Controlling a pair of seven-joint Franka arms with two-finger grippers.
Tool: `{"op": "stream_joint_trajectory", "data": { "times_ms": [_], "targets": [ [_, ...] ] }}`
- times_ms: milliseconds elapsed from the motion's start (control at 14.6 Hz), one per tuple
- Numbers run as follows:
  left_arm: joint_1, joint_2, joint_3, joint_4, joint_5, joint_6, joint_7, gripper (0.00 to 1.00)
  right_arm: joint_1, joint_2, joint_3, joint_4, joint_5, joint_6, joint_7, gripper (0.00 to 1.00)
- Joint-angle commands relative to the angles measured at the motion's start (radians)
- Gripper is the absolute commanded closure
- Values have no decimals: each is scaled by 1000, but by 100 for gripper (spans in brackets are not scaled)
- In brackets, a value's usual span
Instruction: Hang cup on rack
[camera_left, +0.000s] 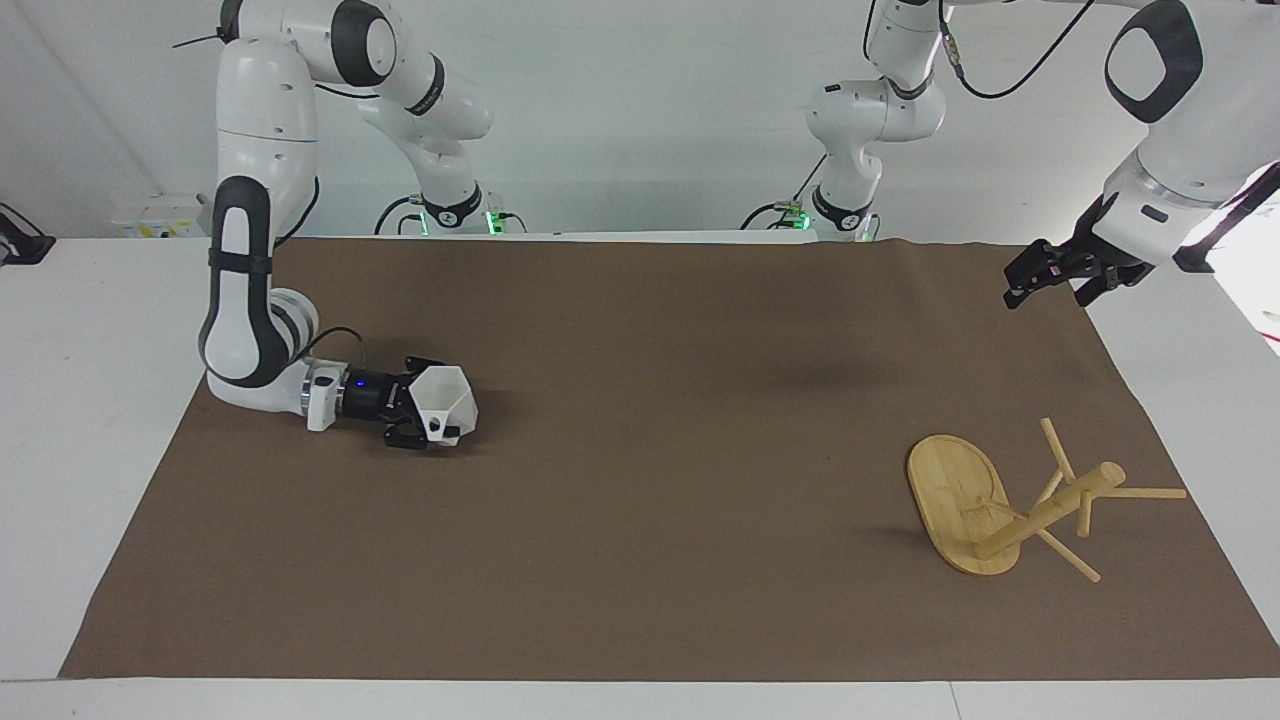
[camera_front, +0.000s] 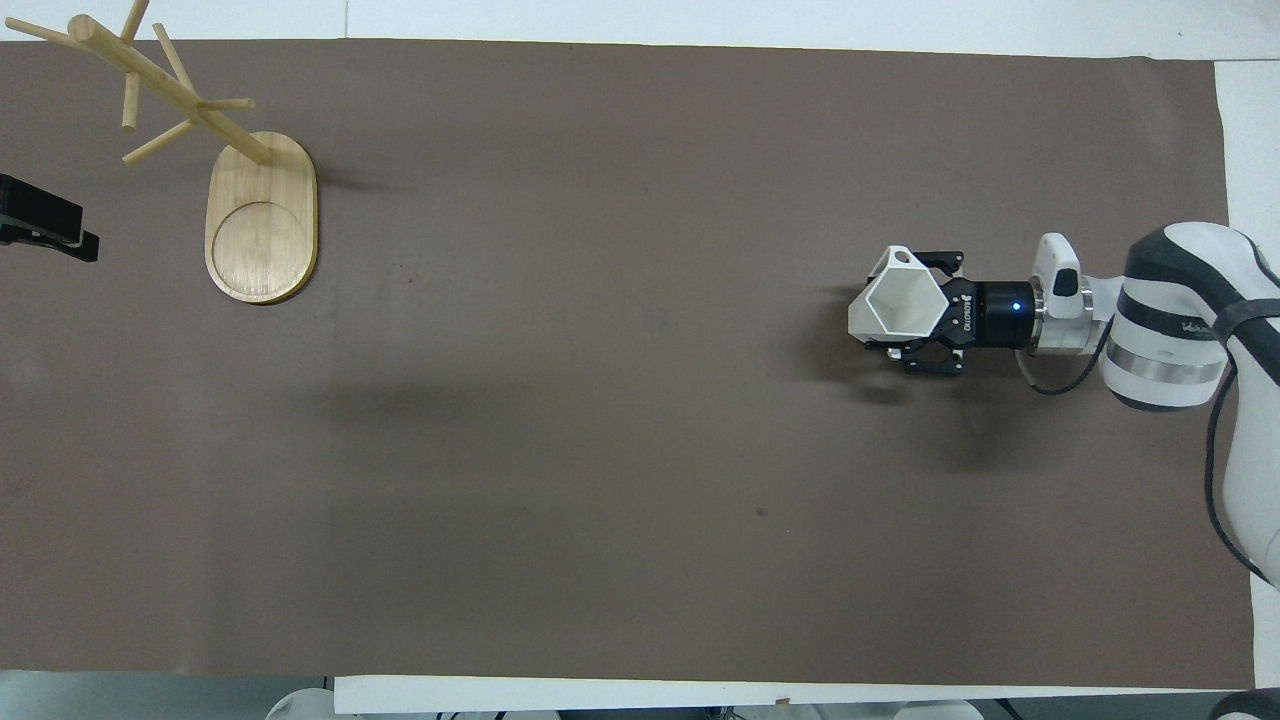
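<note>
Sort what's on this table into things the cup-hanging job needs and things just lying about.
Needed:
- cup, held by the right gripper over the right arm's end of the mat
- rack, standing at the left arm's end

Just there:
- brown mat
- left gripper, waiting over the mat's edge

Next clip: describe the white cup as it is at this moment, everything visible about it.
The cup is a small white mug, plastic by its look, with flat angled facets and a hexagonal rim. Its squared handle points away from the robots. It is empty, mouth upward, held in the right gripper, whose fingers close on its wall, over the brown mat toward the right arm's end of the table.
</note>
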Motion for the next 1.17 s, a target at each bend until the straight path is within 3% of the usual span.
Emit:
{"op": "stream_joint_trajectory", "data": {
  "times_ms": [0,206,686,892,1098],
  "targets": [
    [5,-21,-1,-19,-6,-10,0,0,112,-41,3,17,78,102,81,84],
    [5,-21,-1,-19,-6,-10,-2,0,224,-59,4,32,100,201,145,84],
    [-5,-24,-1,-18,-6,-4,-3,0,520,-64,4,104,385,432,230,84],
    [-12,-27,-7,-24,-1,16,-8,0,638,-81,9,156,423,578,340,84],
    [-87,-58,-9,-106,-2,143,-79,0,665,-76,113,204,433,756,394,84]
  ]
}}
